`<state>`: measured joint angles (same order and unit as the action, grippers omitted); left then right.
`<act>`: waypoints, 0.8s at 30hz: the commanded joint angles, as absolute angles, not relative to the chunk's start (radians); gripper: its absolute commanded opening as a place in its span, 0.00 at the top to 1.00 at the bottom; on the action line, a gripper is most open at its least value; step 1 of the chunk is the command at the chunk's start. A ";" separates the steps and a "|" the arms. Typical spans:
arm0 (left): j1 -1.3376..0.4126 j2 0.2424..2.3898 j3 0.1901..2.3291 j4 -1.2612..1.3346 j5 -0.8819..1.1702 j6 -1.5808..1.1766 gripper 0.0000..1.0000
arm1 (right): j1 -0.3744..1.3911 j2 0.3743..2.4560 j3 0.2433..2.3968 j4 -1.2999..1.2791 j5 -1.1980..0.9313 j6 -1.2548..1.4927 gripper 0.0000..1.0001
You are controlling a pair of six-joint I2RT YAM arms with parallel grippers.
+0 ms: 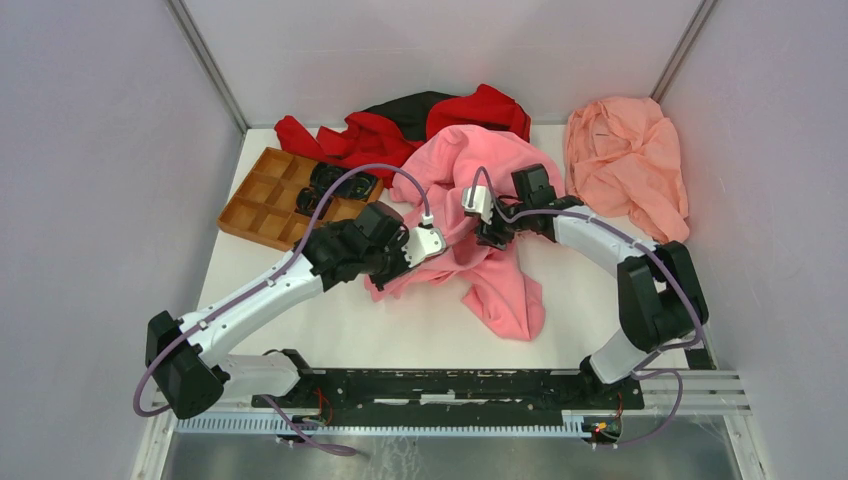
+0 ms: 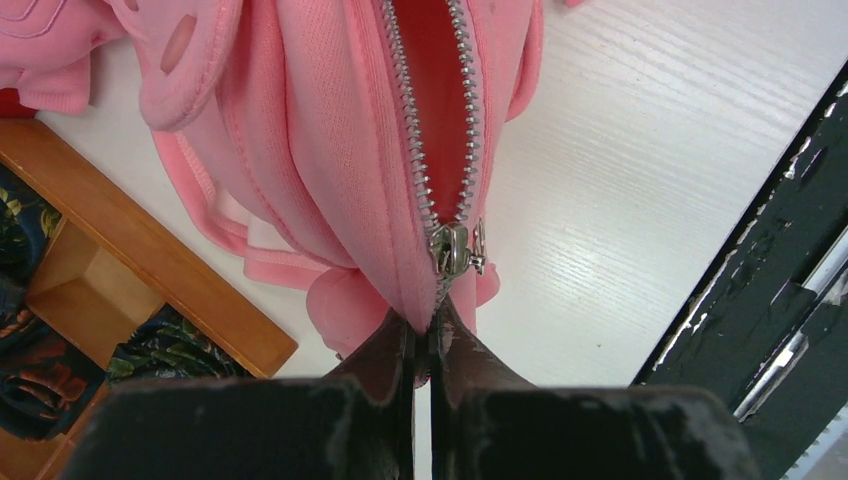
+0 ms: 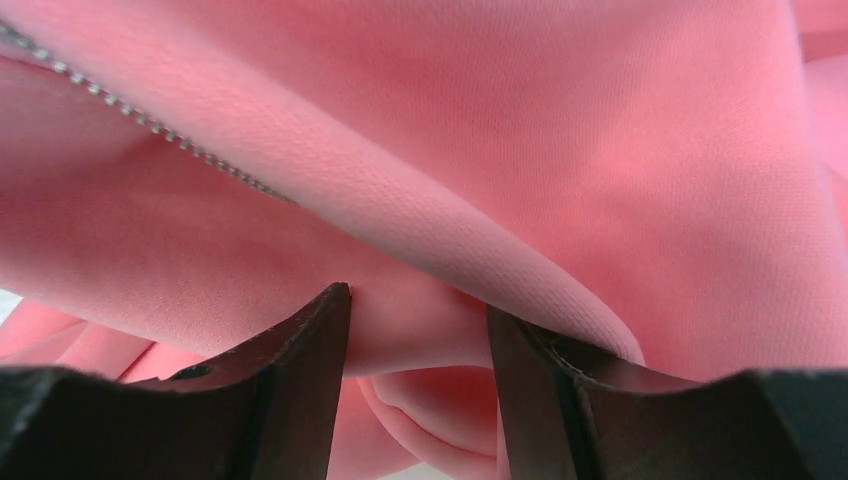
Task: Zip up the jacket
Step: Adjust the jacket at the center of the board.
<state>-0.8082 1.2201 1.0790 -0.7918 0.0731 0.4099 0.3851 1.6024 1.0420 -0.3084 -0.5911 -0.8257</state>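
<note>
The bright pink jacket [image 1: 480, 165] lies crumpled in the middle of the table. My left gripper [image 1: 447, 245] is shut on its lower edge, just below the zipper. In the left wrist view the left gripper [image 2: 432, 325] pinches the pink fabric right under the small metal pull [image 2: 452, 248], and above the pull the zipper teeth [image 2: 405, 110] spread apart over the jacket [image 2: 320, 150]. My right gripper [image 1: 490, 233] is pressed into the jacket from the right. In the right wrist view the right gripper [image 3: 418, 305] stands open against folds of the jacket [image 3: 560, 140], with a line of zipper teeth [image 3: 150, 125] at the upper left.
A wooden compartment tray [image 1: 262, 200] with dark patterned items [image 1: 335, 185] sits left of the jacket, and its corner [image 2: 150, 290] shows beside the left gripper. A red-and-black garment [image 1: 400, 125] lies behind, a salmon cloth [image 1: 625, 165] at the back right. A black rail [image 1: 450, 385] runs along the near edge.
</note>
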 commanded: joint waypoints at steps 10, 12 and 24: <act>-0.805 1.162 1.059 -0.766 0.107 0.366 0.98 | 0.382 1.527 0.927 -0.432 -0.499 -0.870 0.86; -0.806 1.165 1.055 -0.763 0.109 0.363 0.98 | 0.382 1.458 0.883 -0.448 -0.518 -0.871 0.96; -0.805 1.160 1.024 -0.756 0.101 0.353 0.98 | 0.478 1.097 0.667 -0.840 -0.772 -1.241 1.00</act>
